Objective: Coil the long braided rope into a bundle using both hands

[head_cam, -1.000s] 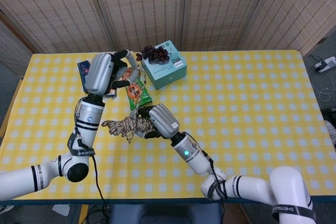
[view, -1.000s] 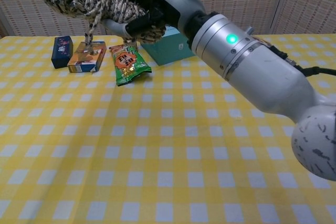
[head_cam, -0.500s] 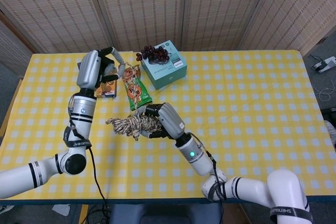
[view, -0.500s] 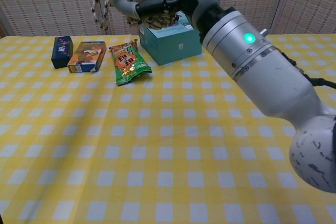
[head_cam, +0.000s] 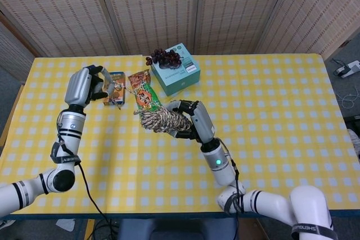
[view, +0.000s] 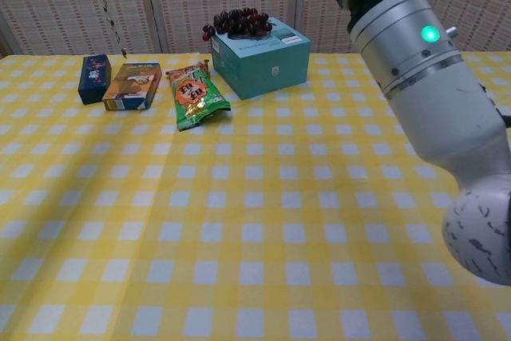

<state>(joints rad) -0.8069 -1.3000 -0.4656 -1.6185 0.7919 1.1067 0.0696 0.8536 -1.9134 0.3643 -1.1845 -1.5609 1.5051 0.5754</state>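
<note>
Evenly and brightly lit from overhead in both views, with no harsh glare on the yellow checked tablecloth point(head_cam: 270, 99). Soft, faint shadows, hugging the base of the teal box point(view: 259, 55) and the green snack packet point(view: 194, 97), and a broad one across the left part of the tablecloth. Sharp focus across the head view, out to the woven screens point(head_cam: 157, 9) behind. Slightly softer close up in the chest view, where the right forearm point(view: 435, 93) looms large with a bright green indicator light and mild sheen.

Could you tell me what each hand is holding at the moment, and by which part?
The right hand grips the coiled bundle of the beige-and-brown braided rope around its middle. The left hand pinches the rope's loose tail, which hangs from its fingers.
</note>
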